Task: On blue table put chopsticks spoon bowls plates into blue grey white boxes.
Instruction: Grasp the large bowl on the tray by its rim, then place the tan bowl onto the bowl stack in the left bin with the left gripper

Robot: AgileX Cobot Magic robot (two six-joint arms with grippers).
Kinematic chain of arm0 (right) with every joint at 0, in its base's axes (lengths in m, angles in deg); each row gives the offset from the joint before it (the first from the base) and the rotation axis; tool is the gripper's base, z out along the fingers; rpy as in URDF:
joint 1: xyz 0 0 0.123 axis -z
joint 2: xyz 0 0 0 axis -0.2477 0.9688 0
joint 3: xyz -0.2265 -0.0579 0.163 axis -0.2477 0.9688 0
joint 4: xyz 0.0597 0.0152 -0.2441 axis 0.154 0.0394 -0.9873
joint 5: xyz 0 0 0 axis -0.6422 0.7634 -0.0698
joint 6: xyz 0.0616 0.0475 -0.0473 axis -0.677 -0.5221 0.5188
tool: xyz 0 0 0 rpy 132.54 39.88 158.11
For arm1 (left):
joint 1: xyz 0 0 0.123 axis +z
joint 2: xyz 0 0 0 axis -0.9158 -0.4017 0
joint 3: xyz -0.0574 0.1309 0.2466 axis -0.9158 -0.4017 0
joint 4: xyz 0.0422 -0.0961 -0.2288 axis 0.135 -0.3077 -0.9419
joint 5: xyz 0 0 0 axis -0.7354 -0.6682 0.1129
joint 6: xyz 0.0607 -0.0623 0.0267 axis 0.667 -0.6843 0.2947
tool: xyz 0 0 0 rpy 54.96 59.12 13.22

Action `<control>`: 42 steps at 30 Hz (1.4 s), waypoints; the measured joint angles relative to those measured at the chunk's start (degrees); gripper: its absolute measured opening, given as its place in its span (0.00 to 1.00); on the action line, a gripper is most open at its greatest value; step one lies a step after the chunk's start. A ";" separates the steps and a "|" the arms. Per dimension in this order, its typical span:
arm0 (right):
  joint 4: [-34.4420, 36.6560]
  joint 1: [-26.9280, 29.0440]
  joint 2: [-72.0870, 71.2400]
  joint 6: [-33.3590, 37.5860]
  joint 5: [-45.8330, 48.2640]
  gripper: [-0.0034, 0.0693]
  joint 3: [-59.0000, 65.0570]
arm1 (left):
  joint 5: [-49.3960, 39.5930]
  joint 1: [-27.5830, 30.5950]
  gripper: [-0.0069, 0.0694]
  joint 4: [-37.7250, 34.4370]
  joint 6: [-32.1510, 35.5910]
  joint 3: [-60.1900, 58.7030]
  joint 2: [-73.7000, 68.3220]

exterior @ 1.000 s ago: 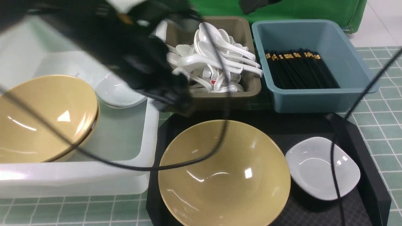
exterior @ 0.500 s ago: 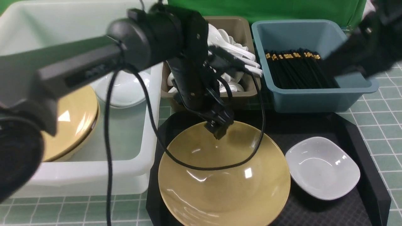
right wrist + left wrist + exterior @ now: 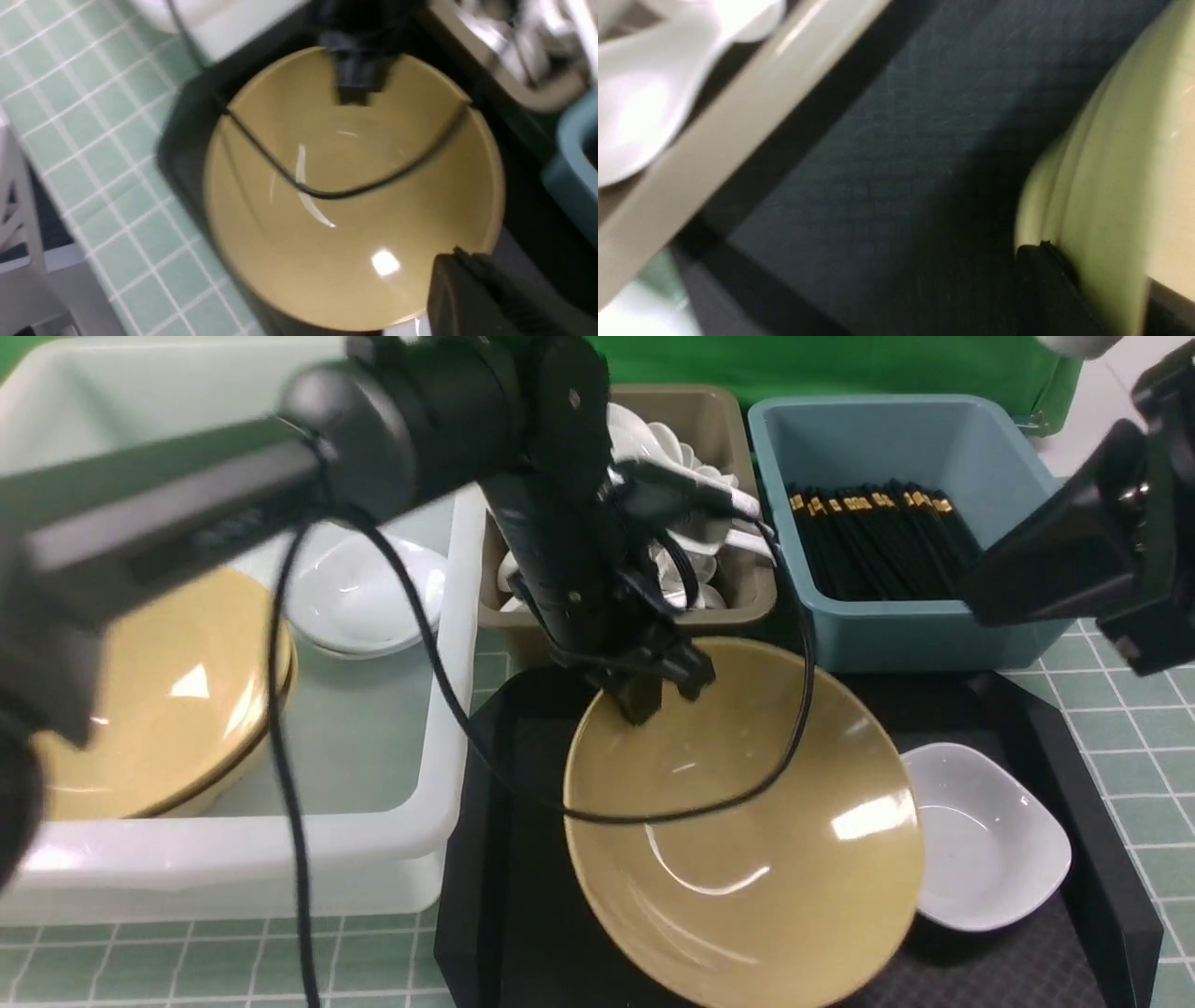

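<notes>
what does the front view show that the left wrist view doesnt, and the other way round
Only the front view: the blue box of chopsticks, the white box, the small white plate on the tray, and the inside of the tilted tan bowl with the left gripper shut on its far rim.
Only the left wrist view: the bowl's outer wall close up, with a black finger against it.
Both: the grey box, white spoons and the black tray.

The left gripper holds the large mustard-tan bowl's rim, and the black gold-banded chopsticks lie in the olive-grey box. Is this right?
No. The front view shows the chopsticks in the slate-blue plastic box; the left gripper does hold the bowl's rim.
</notes>
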 joint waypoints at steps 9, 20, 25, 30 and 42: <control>-3.85 -17.31 8.08 -0.48 -1.83 0.10 -13.11 | -1.03 15.55 0.10 -4.71 -4.61 -1.54 20.58; -13.26 -28.10 23.07 -1.94 -1.78 0.11 -29.22 | 8.70 57.20 0.10 -6.49 -8.46 -28.43 42.90; -13.82 -28.10 25.00 -1.94 -1.50 0.11 -30.14 | 15.98 67.62 0.10 -15.00 -3.33 -35.93 39.98; -13.87 -28.10 25.09 -1.54 -1.44 0.11 -30.25 | 18.64 68.28 0.10 -19.74 1.43 -36.77 33.03; -13.92 -28.10 25.09 -0.09 -0.09 0.11 -30.25 | 18.90 68.28 0.41 -16.74 5.31 -36.77 25.75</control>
